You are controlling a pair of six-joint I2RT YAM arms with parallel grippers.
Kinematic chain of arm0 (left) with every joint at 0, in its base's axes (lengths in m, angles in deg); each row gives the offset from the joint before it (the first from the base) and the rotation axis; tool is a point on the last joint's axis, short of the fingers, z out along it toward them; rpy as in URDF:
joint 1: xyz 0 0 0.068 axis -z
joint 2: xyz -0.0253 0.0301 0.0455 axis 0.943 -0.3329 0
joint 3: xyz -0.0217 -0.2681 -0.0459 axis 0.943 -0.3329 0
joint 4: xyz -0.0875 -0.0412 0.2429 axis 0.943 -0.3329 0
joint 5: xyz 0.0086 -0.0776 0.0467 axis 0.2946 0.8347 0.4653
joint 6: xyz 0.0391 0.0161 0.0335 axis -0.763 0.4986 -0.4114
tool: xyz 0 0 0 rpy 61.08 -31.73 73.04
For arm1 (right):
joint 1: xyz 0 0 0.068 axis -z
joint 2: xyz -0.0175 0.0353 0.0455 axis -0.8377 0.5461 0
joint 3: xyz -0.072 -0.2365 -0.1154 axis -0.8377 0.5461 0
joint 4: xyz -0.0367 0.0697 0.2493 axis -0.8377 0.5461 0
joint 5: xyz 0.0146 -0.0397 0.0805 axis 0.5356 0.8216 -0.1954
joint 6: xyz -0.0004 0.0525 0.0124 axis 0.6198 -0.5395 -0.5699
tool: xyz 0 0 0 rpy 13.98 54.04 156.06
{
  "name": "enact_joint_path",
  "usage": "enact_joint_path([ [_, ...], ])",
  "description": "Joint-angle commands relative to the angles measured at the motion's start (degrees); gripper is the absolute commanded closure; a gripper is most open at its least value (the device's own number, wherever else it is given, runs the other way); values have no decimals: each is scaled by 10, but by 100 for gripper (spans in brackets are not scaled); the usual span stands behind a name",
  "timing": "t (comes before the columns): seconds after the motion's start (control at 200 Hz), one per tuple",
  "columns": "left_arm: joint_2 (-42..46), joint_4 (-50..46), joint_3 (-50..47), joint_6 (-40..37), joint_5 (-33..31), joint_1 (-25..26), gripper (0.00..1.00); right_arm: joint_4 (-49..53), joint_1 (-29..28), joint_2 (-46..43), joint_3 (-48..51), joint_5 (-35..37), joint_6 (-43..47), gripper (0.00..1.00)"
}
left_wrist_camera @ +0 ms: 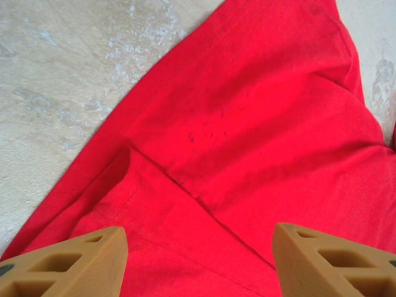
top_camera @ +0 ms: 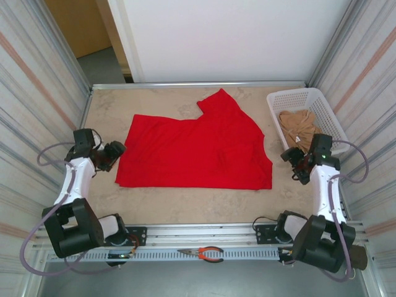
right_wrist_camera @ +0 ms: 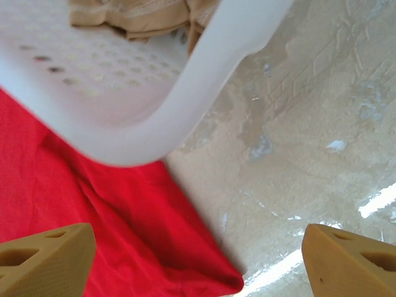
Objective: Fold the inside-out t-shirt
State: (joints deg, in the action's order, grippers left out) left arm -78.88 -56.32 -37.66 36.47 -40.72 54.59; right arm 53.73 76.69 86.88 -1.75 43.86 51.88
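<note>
The inside-out t-shirt [top_camera: 198,145] lies spread flat across the middle of the table [top_camera: 154,207]. Its long lower edge runs parallel to the near edge, and one pointed part reaches toward the far edge. The left wrist view shows a layer lying over another with a straight crease. That suggests at least one fold is already in and the cloth is laid flat so the next can be made cleanly.

The left gripper [top_camera: 114,151] sits at the shirt's left side, low over the cloth. Its jaws are part open with nothing between them, as its own camera shows [left_wrist_camera: 198,247]. The right gripper [top_camera: 291,162] hangs just off the shirt's near right corner, wide open and also empty [right_wrist_camera: 198,235], with bare table beneath it. The right arm is close beside the basket, so the two are probably not placed to pick up opposite ends together.

A white basket [top_camera: 275,102] stands at the far right corner with a tan garment [top_camera: 300,127] in it, its rim just beside the shirt's right edge. Pliers [top_camera: 204,253] lie on the rail below the near edge, away from the work.
</note>
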Motion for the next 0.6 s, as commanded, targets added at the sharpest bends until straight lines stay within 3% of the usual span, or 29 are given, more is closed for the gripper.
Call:
enact_joint_path([
  [0.0,-11,18,-15,2,10,6,36,-41,16,45,-35,-43,23,14],
  [0.476,-28,43,-18,14,7,28,36,-200,-5,322,-251,-128,-64,19],
  [0.591,-42,42,9,6,7,34,36,-180,-22,328,-277,-138,-55,23],
])
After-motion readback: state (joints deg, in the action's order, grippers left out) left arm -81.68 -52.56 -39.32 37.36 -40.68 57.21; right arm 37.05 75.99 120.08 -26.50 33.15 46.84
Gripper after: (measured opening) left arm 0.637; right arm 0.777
